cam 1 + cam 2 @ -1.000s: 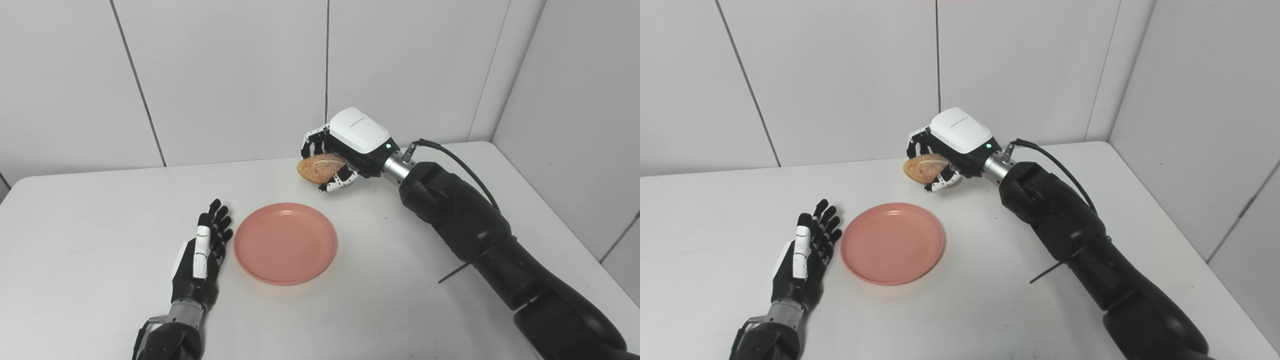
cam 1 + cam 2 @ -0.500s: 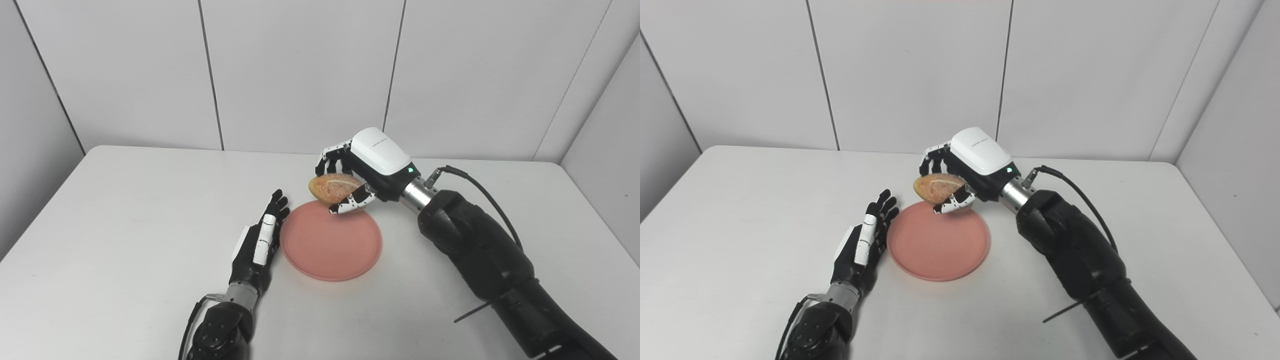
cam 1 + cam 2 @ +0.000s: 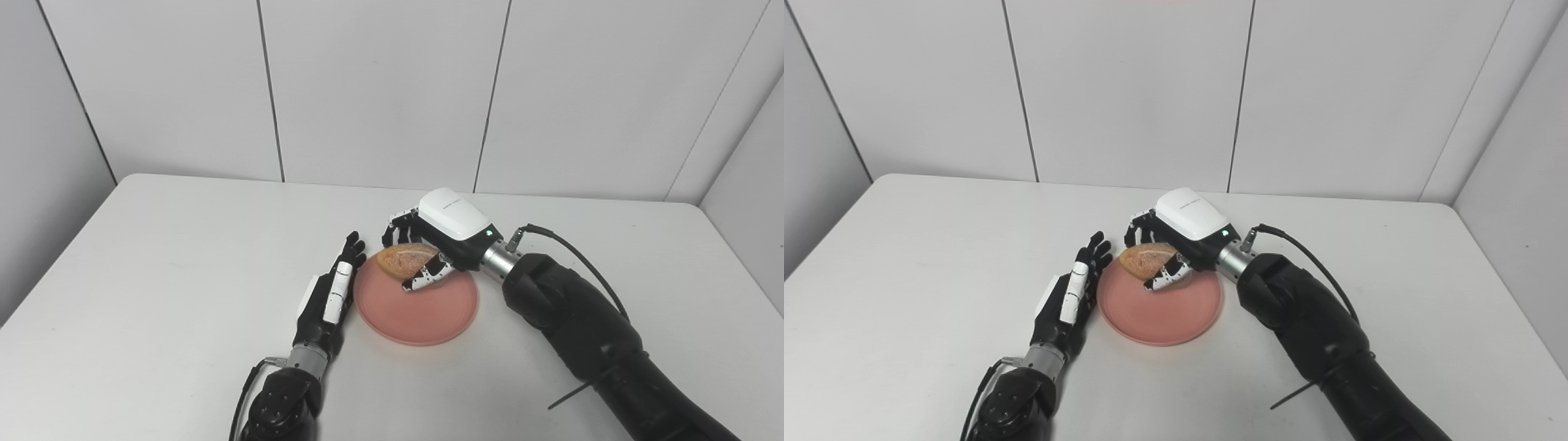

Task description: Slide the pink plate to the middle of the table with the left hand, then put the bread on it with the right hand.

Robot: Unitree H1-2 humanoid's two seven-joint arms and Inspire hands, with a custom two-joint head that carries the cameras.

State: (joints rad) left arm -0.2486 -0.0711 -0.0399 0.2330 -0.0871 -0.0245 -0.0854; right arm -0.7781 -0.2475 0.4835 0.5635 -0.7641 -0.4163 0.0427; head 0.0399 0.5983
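Left eye view: the right hand [image 3: 442, 244] is grasping the bread [image 3: 404, 260] in its fingers [image 3: 429, 277], holding the loaf over the far left part of the pink plate [image 3: 422, 306], which is sitting on the white tabletop [image 3: 153, 257]. Whether the loaf is touching the plate cannot be told. The left hand [image 3: 327, 300] is resting just beside the plate's left rim, its fingers stretched out and released, grasping nothing, while the right arm [image 3: 576, 318] is reaching in from the plate's right.
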